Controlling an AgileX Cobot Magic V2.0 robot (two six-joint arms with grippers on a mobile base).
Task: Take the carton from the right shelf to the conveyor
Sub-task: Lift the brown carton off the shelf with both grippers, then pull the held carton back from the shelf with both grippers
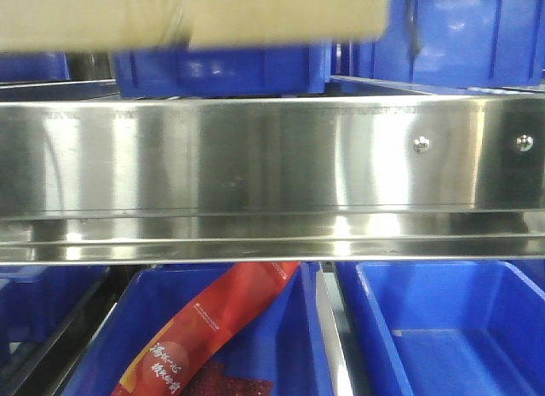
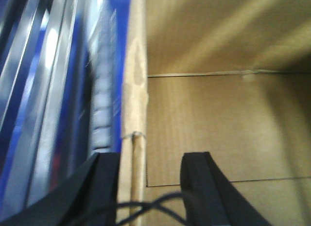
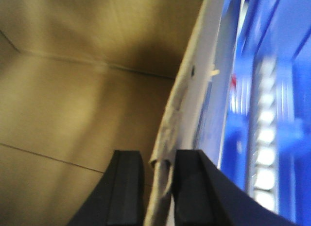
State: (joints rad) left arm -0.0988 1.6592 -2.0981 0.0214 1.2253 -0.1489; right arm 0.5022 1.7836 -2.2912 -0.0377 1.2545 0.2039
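Jaws of the left gripper [image 2: 150, 160]: spread, astride the left side wall of the carton [image 2: 218, 124]. The outer finger [image 2: 97, 187] sits just beside the wall's outside face. The inner finger [image 2: 199, 182] is inside the box, with a strip of cardboard showing between it and the wall.

Left of that wall: blurred blue plastic [image 2: 114, 65] and bright metal bars, details not legible.

Carton, front view [image 1: 196, 13]: blurred tan band along the top edge, from the left margin to past the middle. It is above and in front of an upper blue bin [image 1: 221, 68]. Both wrist views look into its plain brown interior [image 3: 73, 114], with fold lines visible.

Right shelf, front rail [image 1: 255, 157]: wide shiny steel strip across the full width, below the carton. Two screws [image 1: 420, 143] [image 1: 524, 142] sit near its right end.

Upper level, right: a second blue bin [image 1: 477, 34].

Lower level, left: blue bin [image 1: 149, 294] holding a red packet [image 1: 221, 319] that lies slanted. Lower level, right: blue bin [image 1: 443, 328], separated from the first by a metal divider.

Jaws of the right gripper [image 3: 159, 158]: pressed onto the carton's right side wall. One finger [image 3: 129, 187] is inside and the other finger [image 3: 192, 187] outside, with the crumpled, pale wall edge pinched between them.

Right of that wall: blurred blue bins [image 3: 272, 65].
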